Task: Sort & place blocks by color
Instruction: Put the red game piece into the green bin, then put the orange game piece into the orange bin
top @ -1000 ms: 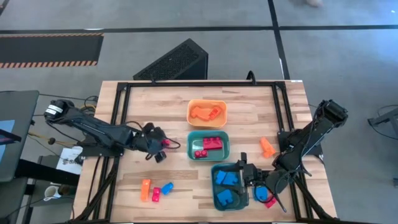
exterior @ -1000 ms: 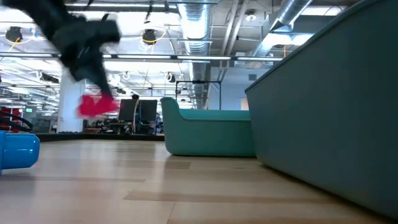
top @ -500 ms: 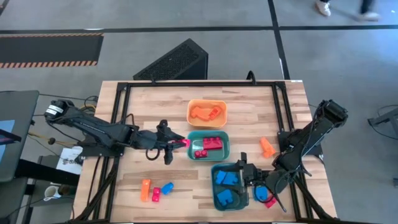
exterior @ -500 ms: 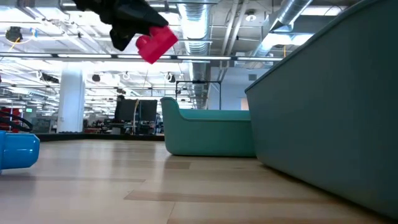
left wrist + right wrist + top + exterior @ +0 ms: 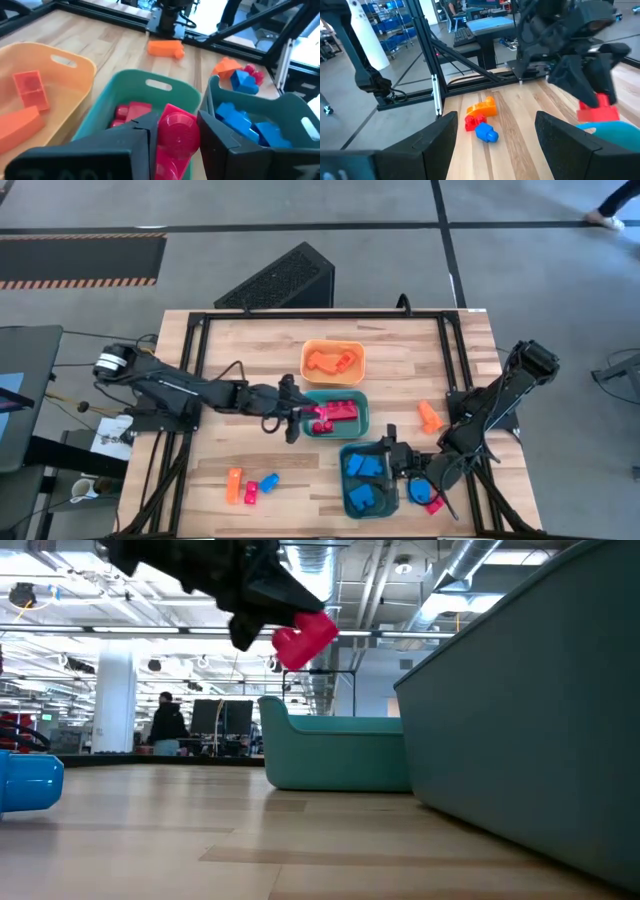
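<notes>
My left gripper (image 5: 293,413) is shut on a red-pink block (image 5: 304,412) at the left rim of the middle teal bin (image 5: 360,420), which holds red blocks (image 5: 131,112). In the low view the block (image 5: 305,638) hangs in the air above that bin's rim (image 5: 335,755). The orange bin (image 5: 333,345) holds orange blocks. The near teal bin (image 5: 345,502) holds blue ones. My right gripper (image 5: 398,460) waits open at that bin's right rim. An orange, a red and a blue block (image 5: 250,486) lie on the near left of the table. My left gripper pinches the red-pink block (image 5: 175,139) between its two fingers (image 5: 142,135), one on each side face. It reaches in from the table's left, about level. The block is lifted clear and sticks out beyond the fingertips (image 5: 262,602) toward the bin.
An orange block (image 5: 430,417) lies right of the middle bin. A red and a blue block (image 5: 430,501) lie beside the near bin's right wall. A black frame (image 5: 190,360) borders the table. A person (image 5: 165,725) stands far off in the room.
My left gripper has carried the red-pink block toward the table's right, from open table to the middle teal bin's left rim. It also rose in the low view, then dipped a little. It has stayed shut on the block.
</notes>
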Robot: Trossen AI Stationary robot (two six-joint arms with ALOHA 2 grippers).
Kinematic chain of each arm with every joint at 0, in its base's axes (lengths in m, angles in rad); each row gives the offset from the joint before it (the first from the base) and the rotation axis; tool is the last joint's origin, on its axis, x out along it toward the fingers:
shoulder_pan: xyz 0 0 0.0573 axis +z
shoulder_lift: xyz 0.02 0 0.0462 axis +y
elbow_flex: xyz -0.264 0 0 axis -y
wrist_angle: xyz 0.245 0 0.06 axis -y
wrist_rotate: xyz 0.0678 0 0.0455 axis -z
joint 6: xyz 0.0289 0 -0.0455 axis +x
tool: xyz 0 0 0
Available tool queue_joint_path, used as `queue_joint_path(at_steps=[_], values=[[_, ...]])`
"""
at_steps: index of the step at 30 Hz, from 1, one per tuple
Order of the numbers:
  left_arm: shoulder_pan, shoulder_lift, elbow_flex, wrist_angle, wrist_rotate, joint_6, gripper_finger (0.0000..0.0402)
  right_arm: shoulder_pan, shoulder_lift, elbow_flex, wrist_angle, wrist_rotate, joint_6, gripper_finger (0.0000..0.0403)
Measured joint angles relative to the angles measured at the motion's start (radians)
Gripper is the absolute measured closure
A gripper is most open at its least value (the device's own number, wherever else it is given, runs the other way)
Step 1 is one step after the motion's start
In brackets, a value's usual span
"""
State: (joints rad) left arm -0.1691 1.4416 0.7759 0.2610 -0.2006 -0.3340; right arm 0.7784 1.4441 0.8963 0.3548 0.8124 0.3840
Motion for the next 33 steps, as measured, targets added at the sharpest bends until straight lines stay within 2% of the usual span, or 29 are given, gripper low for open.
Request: queue_joint_path(at_steps=[8, 10, 12, 18, 22, 27, 33], values=[[0.028, 0.163, 0.127, -0.044, 0.084, 0.046, 0.0321, 0.001, 0.000, 0.000, -0.002, -0.003, 0.000, 0.0113], [0.037, 0.193, 0.154, -0.083, 0.134, 0.048, 0.0307, 0.004, 0.000, 0.000, -0.001, -0.003, 0.001, 0.0113], [0.041, 0.216, 0.173, -0.115, 0.141, 0.049, 0.0281, 0.007, 0.000, 0.000, -0.001, -0.003, 0.001, 0.0113], [0.053, 0.196, 0.179, -0.197, 0.033, 0.050, 0.0188, 0.014, 0.000, 0.000, -0.001, -0.003, 0.001, 0.0113], [0.052, 0.141, 0.179, -0.208, 0.019, 0.053, 0.0156, 0.012, 0.000, 0.000, -0.002, -0.003, 0.001, 0.0113], [0.016, 0.044, 0.179, -0.210, -0.055, 0.089, 0.0158, 0.014, 0.000, 0.000, -0.002, -0.003, 0.002, 0.0113], [-0.105, -0.019, 0.147, -0.153, -0.162, 0.123, 0.0182, 0.021, 0.000, 0.000, -0.004, -0.003, 0.008, 0.0113]])
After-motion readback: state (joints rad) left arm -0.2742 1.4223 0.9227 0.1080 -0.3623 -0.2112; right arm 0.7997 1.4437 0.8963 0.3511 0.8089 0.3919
